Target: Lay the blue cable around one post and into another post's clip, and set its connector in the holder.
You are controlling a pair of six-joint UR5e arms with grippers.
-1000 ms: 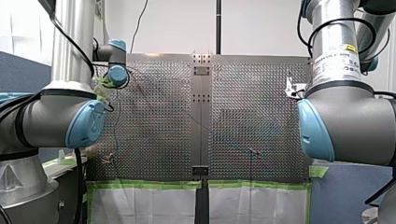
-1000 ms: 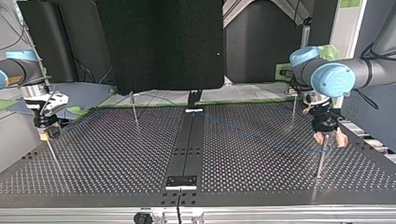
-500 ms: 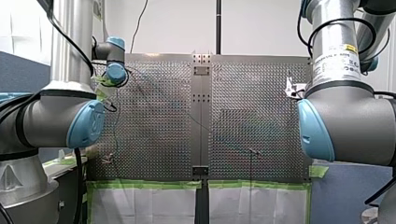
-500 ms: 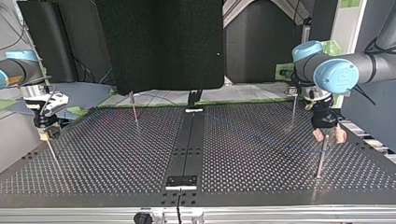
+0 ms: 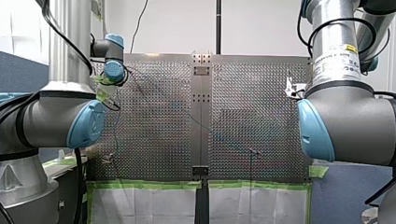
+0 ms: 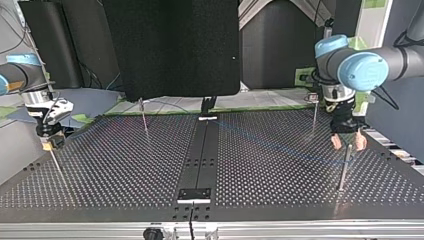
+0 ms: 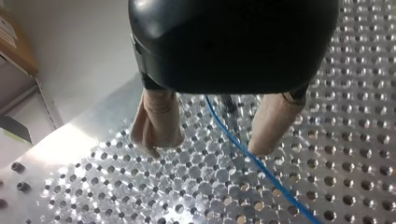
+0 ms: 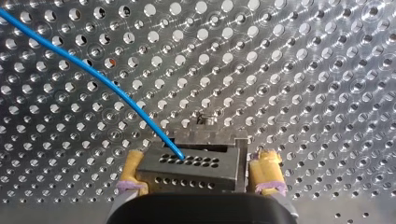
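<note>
Bright blue is recorded for the cable (image 8: 114,88). The table (image 8: 303,70) is seen silver, patterned with regular rows of holes. The connector (image 8: 187,168) is logged dark grey, hole-dotted. Yellow pads (image 8: 268,172) are noted on the right claw (image 8: 200,158); beige pads (image 7: 159,123) and a black body on the left claw (image 7: 206,149).

Thin blue cable (image 8: 116,91), curving into black connector (image 8: 191,168)

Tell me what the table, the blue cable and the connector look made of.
The table looks like bare metal, perhaps aluminium: bright glints around its holes. The blue cable has a smooth, slightly glossy jacket, probably plastic, and bends softly. The connector looks like matt black moulded plastic: rows of small holes, no shine.
</note>
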